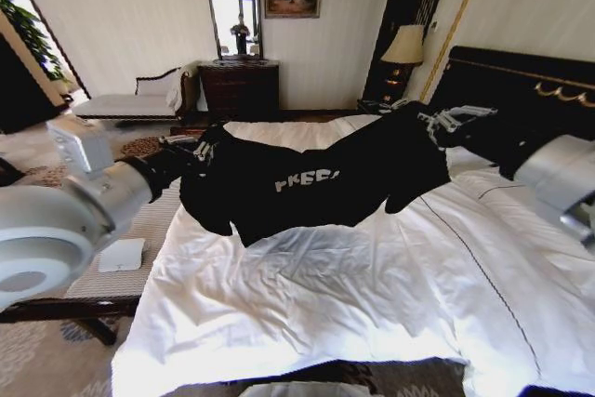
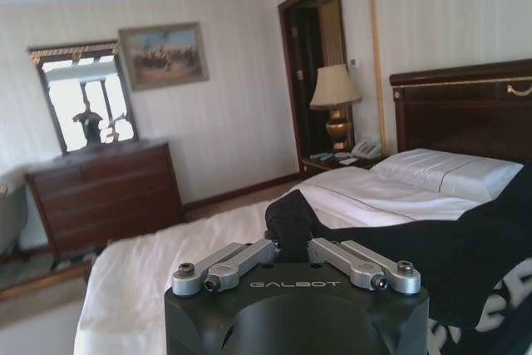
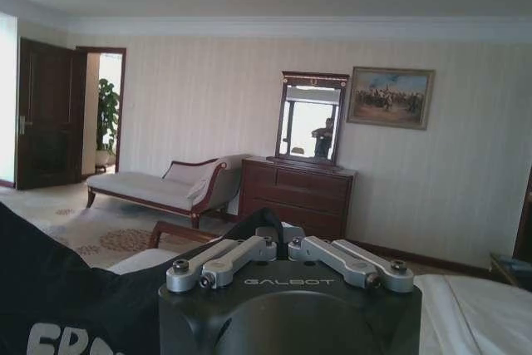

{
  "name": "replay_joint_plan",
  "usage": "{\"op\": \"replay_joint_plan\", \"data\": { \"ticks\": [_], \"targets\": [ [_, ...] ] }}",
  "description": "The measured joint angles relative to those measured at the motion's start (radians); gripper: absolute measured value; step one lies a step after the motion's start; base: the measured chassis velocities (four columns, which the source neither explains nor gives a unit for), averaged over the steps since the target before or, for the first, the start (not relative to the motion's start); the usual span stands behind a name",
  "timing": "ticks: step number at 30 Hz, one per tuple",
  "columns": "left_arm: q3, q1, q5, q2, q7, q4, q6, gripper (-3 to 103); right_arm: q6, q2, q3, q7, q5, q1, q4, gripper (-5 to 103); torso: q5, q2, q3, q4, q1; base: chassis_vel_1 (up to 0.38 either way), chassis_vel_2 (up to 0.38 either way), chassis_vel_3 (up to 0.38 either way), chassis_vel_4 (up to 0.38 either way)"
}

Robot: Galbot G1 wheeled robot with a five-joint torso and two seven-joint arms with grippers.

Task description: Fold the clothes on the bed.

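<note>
Nearest the head camera, the left end effector is clamped on one corner of the T-shirt; the right end effector pinches the opposite corner. Between them the shirt hangs stretched in the air above the bed, lettering outward. Judging by this, the spreading step is in hand; the next move calls for lifting both ends evenly so the fabric hangs upright. Beyond the end effectors stand a dresser, mirror and lamp.
</note>
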Motion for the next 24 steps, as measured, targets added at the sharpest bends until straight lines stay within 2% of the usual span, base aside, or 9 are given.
{"op": "replay_joint_plan", "data": {
  "ticks": [2, 3, 5, 6, 11, 15, 18, 21, 24],
  "targets": [
    [-0.139, -0.027, -0.209, 0.053, -0.064, 0.000, 0.022, 1, -0.009, -0.030, 0.153, 0.103, 0.246, -0.007, 0.003, 1, 0.0009, 0.000, 0.000, 0.0001, 0.000, 0.000, 0.000, 0.000, 0.000],
    [-0.139, -0.027, -0.209, 0.053, -0.064, 0.000, 0.022, 1, -0.009, -0.030, 0.153, 0.103, 0.246, -0.007, 0.003, 1, 0.0009, 0.000, 0.000, 0.0001, 0.000, 0.000, 0.000, 0.000, 0.000],
    [-0.242, -0.043, -0.358, 0.075, -0.104, -0.001, 0.047, 1, -0.009, -0.070, 0.267, 0.211, 0.468, 0.006, 0.003, 1, 0.0009, 0.001, 0.000, 0.0001, 0.000, 0.000, 0.000, 0.000, 0.000],
    [-0.269, -0.045, -0.385, 0.079, -0.112, -0.001, 0.059, 1, -0.009, -0.094, 0.321, 0.267, 0.571, 0.017, 0.003, 1, 0.0004, 0.001, 0.000, 0.0000, -0.001, 0.000, 0.000, 0.000, 0.000],
    [-0.248, -0.036, -0.375, 0.072, -0.116, 0.000, 0.069, 1, -0.009, -0.118, 0.338, 0.330, 0.652, 0.025, 0.002, 1, -0.0005, 0.001, 0.000, 0.0000, 0.000, 0.000, 0.000, 0.000, 0.000],
    [-0.191, 0.021, -0.297, 0.018, -0.121, 0.001, 0.069, 1, -0.009, -0.067, 0.252, 0.315, 0.543, -0.031, 0.001, 1, 0.0007, 0.000, 0.000, 0.0003, 0.000, 0.000, 0.000, 0.000, 0.000],
    [-0.109, 0.088, -0.172, -0.047, -0.123, 0.002, 0.077, 1, -0.014, -0.008, 0.203, 0.200, 0.329, -0.155, 0.000, 1, 0.0008, 0.000, 0.000, 0.0001, 0.000, 0.000, 0.000, 0.000, 0.000],
    [0.140, 0.109, 0.078, -0.142, -0.110, 0.004, 0.085, 1, -0.014, 0.097, -0.001, 0.003, -0.071, -0.305, -0.003, 1, 0.0004, 0.000, 0.000, -0.0003, 0.000, 0.000, 0.000, 0.000, 0.000],
    [0.301, 0.093, 0.223, -0.204, -0.101, 0.006, 0.087, 1, -0.015, 0.146, -0.175, -0.041, -0.248, -0.309, -0.005, 1, 0.0011, 0.000, 0.000, 0.0000, 0.000, 0.000, 0.000, 0.000, 0.000]
  ]
}}
